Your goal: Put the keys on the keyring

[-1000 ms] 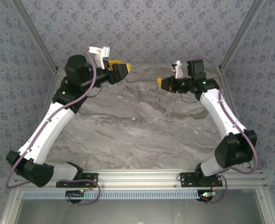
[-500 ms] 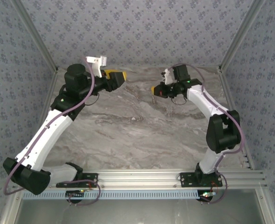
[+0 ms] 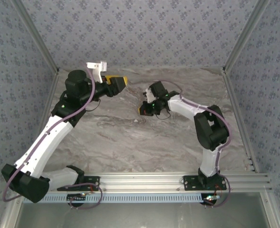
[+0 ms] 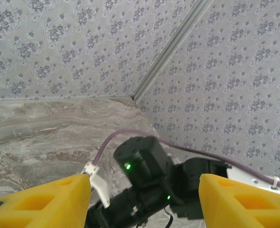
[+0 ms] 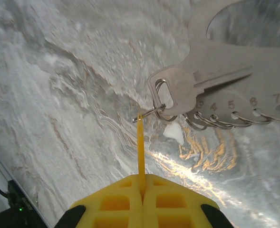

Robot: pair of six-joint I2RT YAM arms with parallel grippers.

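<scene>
**A:** Yellow fingers on the right gripper, and they are pressed together. On what?

**B:** On a thin yellow tag, as far as I can judge. In the right wrist view their tips meet on the tag, seen edge-on, and its far end carries the keyring, a thin steel loop near the centre of the frame. I read the tag as nipped between the tips.

**A:** And the key?

**B:** The key is silver and sits right of centre, with the loop passing through the slot in its head. A flat metal tag stamped with numerals lies against it, with smaller loops along its lower edge. The marble worktop is close behind. Whether the bunch rests on it or hangs just above, I cannot tell.

**A:** What has changed?

**B:** A second ago that gripper stood at the upper right of the top view with the bunch dangling beneath it. Now it has swung to the middle of the frame and come down toward the worktop, and its arm is folded back on itself.

**A:** And the left gripper?

**B:** The left gripper, upper left of centre, has barely shifted. Its fingers stand apart with nothing between them, and it faces the right arm.

**A:** What does that mean for the task?

**B:** The key looks threaded already, so I'd judge the threading done or nearly done. The swing looks like a move to set the bunch down — or to bring it within the left gripper's reach.
</scene>
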